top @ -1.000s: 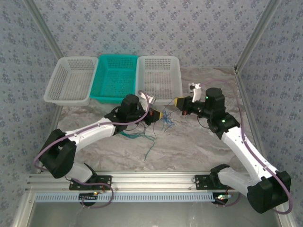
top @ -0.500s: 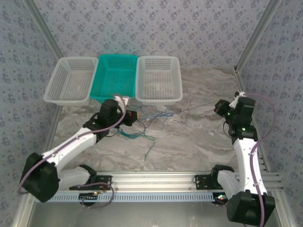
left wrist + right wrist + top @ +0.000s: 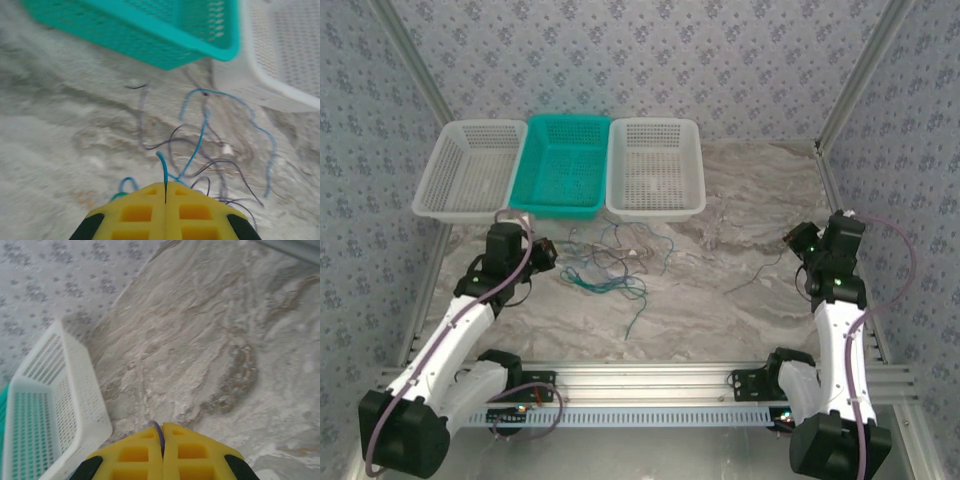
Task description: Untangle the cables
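Thin blue, green and dark purple-grey cables (image 3: 603,285) at centre, on a marbled grey-beige table (image 3: 720,300). Across the top, a teal basket (image 3: 560,170) between a left white basket (image 3: 468,172) and a right white basket (image 3: 655,168). Walls (image 3: 620,60) pale blue-grey with a small floral print. Left gripper (image 3: 165,187) and right gripper (image 3: 162,429) yellow, black-edged

The teal basket (image 3: 555,208) and the white baskets (image 3: 460,210) flanking it wall off the far side of the desk (image 3: 720,320). Just in front of the teal basket and off to its right, the loose cables (image 3: 600,283) sprawl over the surface. One green strand (image 3: 635,318) trails toward the near edge. Well right of the teal basket the desk lies open, crossed by a single dark strand (image 3: 757,272).
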